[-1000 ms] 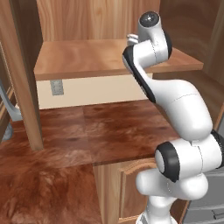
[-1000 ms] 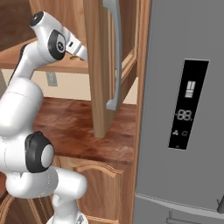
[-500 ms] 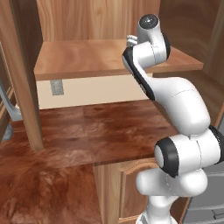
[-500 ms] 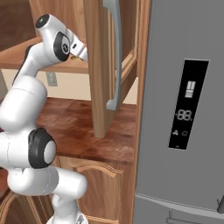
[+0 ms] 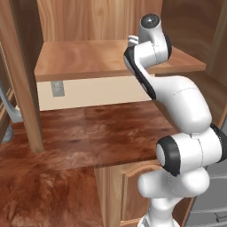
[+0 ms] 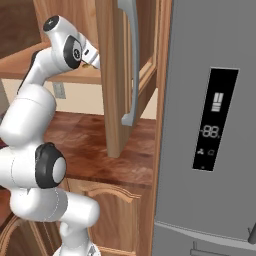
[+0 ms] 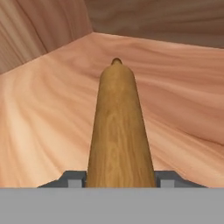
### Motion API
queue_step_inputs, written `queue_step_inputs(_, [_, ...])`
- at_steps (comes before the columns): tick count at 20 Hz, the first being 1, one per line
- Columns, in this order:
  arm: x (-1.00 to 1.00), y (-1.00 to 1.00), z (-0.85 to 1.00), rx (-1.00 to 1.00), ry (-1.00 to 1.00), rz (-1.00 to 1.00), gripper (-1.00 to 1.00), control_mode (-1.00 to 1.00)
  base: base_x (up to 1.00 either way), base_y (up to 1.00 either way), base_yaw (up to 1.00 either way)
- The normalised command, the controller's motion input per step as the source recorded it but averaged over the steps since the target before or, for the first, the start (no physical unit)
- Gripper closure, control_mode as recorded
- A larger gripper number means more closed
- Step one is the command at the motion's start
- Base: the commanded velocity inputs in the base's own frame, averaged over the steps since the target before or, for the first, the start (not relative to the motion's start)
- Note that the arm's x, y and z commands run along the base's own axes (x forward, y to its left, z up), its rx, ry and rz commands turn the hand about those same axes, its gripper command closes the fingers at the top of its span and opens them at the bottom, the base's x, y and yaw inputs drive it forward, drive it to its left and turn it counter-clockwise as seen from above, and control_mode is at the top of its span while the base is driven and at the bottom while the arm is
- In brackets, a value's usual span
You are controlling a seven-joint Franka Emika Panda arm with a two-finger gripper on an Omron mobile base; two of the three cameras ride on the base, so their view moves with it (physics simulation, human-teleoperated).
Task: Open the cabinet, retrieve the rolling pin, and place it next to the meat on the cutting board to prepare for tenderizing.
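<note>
The cabinet (image 6: 112, 75) stands open, so step one looks done. One door hangs edge-on near the fridge (image 6: 210, 125), its grey handle (image 6: 131, 65) facing out, and another door edge (image 5: 24, 80) stands at the far left. The arm (image 5: 177, 102) reaches up over the shelf (image 5: 88, 57), wrist well inside the cabinet.

From the hand camera the pin (image 7: 119, 127) lies on the shelf floor, running straight away from the gripper (image 7: 119, 180), its far knob (image 7: 116, 61) pointing at the back corner. The two fingertips (image 7: 75, 179) sit tight against either side of the near end of the barrel. I would call that a narrowed grasp closing on the pin, though whether it is fully clamped I cannot tell; the pin rests on the wood, not lifted.

So my read: opening done, retrieval at the grasp stage. Lifting out, carrying and setting down by the meat are all left.

Room to move: the shelf around the pin looks bare, with a side wall (image 7: 35, 30) on one hand and the back wall (image 7: 166, 19) ahead. The way out is backwards, through the opening. The hanging door is close to the wrist in the right base view, and the shelf's front lip (image 5: 97, 91) sits just under the forearm, so a straight pull back, lifted slightly, seems safest. Below, the counter (image 5: 88, 133) is open.
</note>
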Motion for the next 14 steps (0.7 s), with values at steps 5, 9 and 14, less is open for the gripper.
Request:
queue_step_inputs(5, [-0.39,0.17,-0.08,0.00,-0.08,0.00,1.00,-1.00,0.00,0.00,0.00])
queue_step_inputs(9, [-0.72,0.27,0.12,0.00,-0.11,0.00,1.00,-1.00,0.00,0.00,0.00])
queue_step_inputs(14, [-0.77,0.17,0.38,0.00,-0.09,0.00,1.00,-1.00,0.00,0.00,0.00])
